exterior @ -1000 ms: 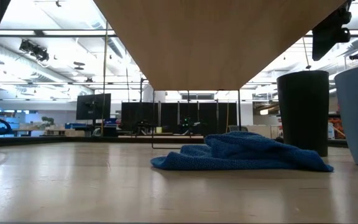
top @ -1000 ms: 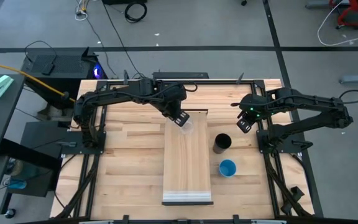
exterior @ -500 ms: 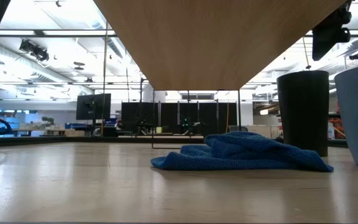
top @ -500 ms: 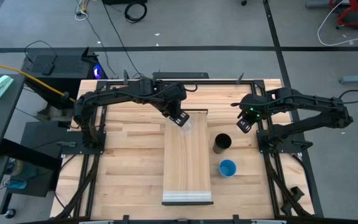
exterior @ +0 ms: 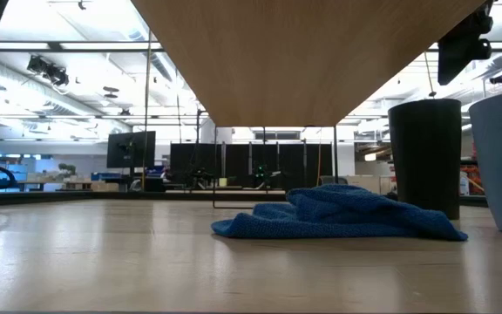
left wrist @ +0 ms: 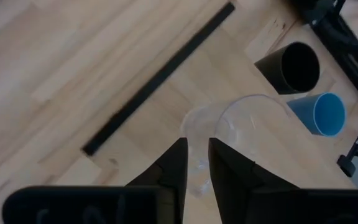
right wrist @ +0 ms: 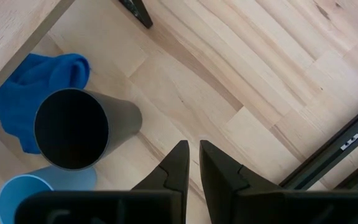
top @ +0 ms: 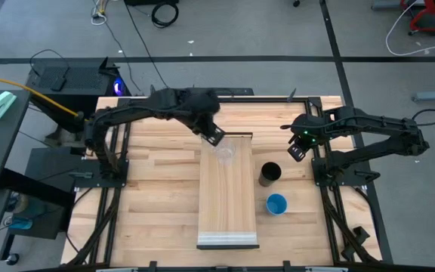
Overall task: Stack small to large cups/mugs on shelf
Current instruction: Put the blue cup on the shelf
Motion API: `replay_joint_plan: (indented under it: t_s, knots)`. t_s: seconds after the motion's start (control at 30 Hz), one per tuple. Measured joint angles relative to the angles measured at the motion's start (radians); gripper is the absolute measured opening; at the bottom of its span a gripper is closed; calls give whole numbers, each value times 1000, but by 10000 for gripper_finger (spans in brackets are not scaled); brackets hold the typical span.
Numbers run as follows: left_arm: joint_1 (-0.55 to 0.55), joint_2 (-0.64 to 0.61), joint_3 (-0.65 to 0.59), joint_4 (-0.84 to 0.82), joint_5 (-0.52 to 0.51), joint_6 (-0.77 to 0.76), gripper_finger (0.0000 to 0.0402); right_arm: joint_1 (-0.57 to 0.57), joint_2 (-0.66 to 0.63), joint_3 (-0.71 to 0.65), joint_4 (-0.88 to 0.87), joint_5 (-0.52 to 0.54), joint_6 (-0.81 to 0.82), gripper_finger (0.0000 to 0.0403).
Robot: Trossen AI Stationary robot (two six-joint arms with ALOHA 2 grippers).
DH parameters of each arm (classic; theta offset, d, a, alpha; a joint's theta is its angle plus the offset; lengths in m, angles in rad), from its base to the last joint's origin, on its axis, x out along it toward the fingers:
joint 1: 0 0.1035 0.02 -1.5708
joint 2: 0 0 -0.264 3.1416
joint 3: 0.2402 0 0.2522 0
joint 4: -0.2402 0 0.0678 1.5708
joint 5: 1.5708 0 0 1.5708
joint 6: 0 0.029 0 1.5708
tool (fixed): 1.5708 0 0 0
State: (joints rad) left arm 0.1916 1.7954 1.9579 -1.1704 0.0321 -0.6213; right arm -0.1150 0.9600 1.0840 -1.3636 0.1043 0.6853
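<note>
The clear cup (top: pixel 225 153) stands upright on the far end of the shelf (top: pixel 228 198), a raised light-wood board with a pale strip at its near end. In the left wrist view the clear cup (left wrist: pixel 247 127) sits just beyond my fingers. My left gripper (top: pixel 217 137) hovers off the cup's far-left side, slightly open and touching nothing. The black cup (top: pixel 269 174) and the blue cup (top: pixel 276 203) stand on the tabletop right of the shelf. My right gripper (top: pixel 297 152) waits, slightly open, beyond the black cup (right wrist: pixel 72 129).
A crumpled blue cloth (exterior: pixel 338 215) lies on the tabletop under the shelf; its edge shows beside the black cup (right wrist: pixel 39 87). The shelf stands on thin legs (exterior: pixel 213 166). A black bar (left wrist: pixel 160 74) runs along the shelf's far edge. Bare wood lies left of the shelf.
My left gripper has moved only a little and still hovers by the clear cup. The clear cup stays standing at the far end of the shelf.
</note>
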Motion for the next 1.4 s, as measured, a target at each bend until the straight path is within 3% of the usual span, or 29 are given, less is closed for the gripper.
replay_joint_plan:
  t_s: [0.17,0.43,0.5,0.67,0.87,1.1,1.4]
  knots:
    - [43,-62,0,-56,-34,56,69,0,-3,0,0,-13,-4,44]
    - [122,-115,1,-400,-288,65,55,0,-62,0,-25,-51,-16,44]
    - [146,-131,-16,-395,-348,61,53,0,-86,0,-52,-67,17,44]
    - [213,-213,-140,-359,-367,139,50,26,-163,0,-141,-121,162,44]
    - [367,-362,-457,-245,-362,184,50,130,-266,0,-160,-132,396,44]
    - [465,-538,-806,40,-190,246,37,247,-287,0,-159,-132,600,44]
    - [420,-656,-1005,161,-119,233,29,456,-109,0,-25,-97,823,44]
